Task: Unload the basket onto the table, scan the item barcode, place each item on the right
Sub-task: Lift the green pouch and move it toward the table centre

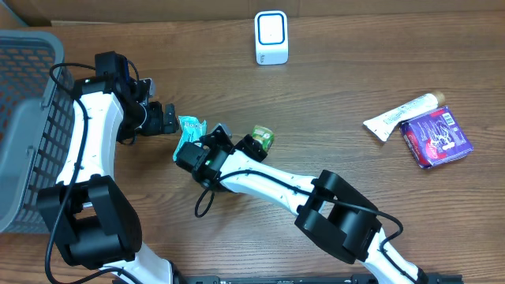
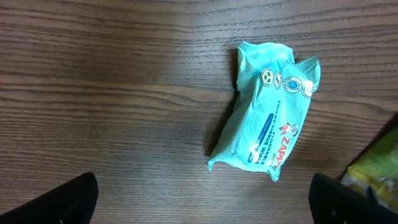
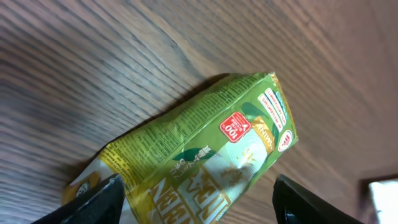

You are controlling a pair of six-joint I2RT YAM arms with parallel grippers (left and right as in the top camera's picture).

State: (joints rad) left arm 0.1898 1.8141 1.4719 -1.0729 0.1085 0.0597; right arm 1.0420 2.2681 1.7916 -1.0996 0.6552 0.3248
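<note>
A brown wood-grain table (image 1: 355,71) fills the frame, its grain running left to right. Overhead, a paler tan strip (image 1: 158,8) lines the top edge. Light is even, with soft shadows.

The green packet (image 3: 205,155) runs off the lower edge. Overhead, the right arm (image 1: 268,180) hides most of it.

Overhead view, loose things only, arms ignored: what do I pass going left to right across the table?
grey mesh basket → teal wipes pack → green packet → white tube → purple packet
</note>
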